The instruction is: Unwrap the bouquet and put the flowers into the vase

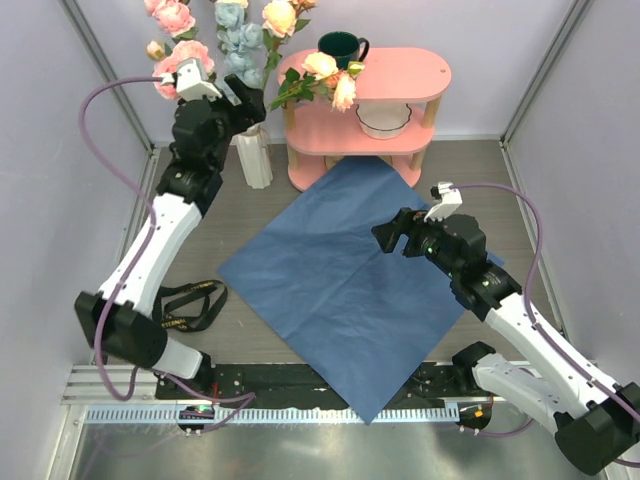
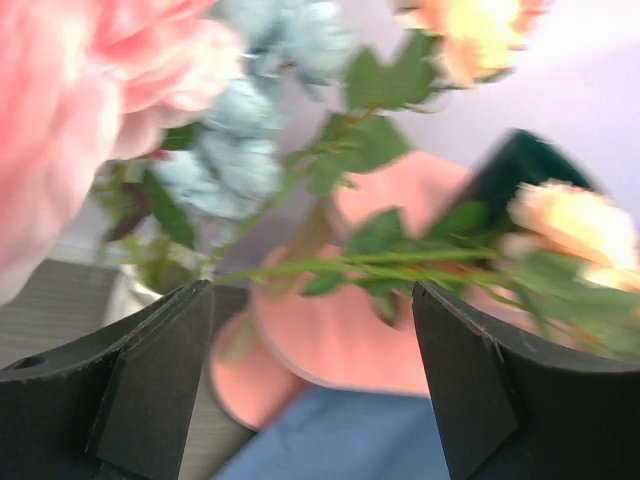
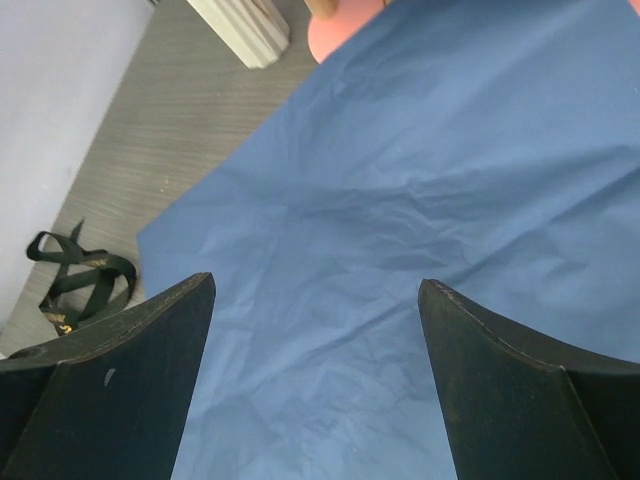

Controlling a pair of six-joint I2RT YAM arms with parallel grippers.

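on grey bench (image 1: 240,215), blue sheet (image 1: 350,280) flat at centre, black ribbon (image 1: 190,305) at 8 o'clock. flowers (image 1: 240,40) upright in vase (image 1: 256,158) at 11 o'clock. left fingers (image 2: 150,380) spread beside stems; right fingers (image 3: 130,390) spread above sheet.

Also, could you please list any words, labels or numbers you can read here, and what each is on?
Nothing reads clearly.
Black ribbon: gold lettering, too small and blurred to read in either view.
Blue paper sheet, dark green mug: no text seen.
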